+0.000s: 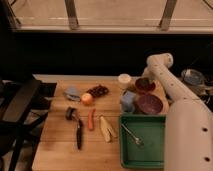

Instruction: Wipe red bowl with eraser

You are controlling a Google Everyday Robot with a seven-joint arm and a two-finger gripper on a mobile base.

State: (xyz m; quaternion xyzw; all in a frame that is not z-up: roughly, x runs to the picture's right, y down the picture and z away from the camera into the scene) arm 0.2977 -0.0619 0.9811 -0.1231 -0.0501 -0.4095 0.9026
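The red bowl (145, 84) sits at the far right of the bench (55, 150), just behind the purple bowl (149, 104). The end effector (141, 80) is right at the red bowl's far rim, pinched tight (I cannot see the eraser).

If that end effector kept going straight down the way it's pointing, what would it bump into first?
Most likely the red bowl. The end effector sits at the table's far right edge, aimed downward right over that bowl, with nothing visible between them. Depth is hard to judge from this view, so it may already be touching it.
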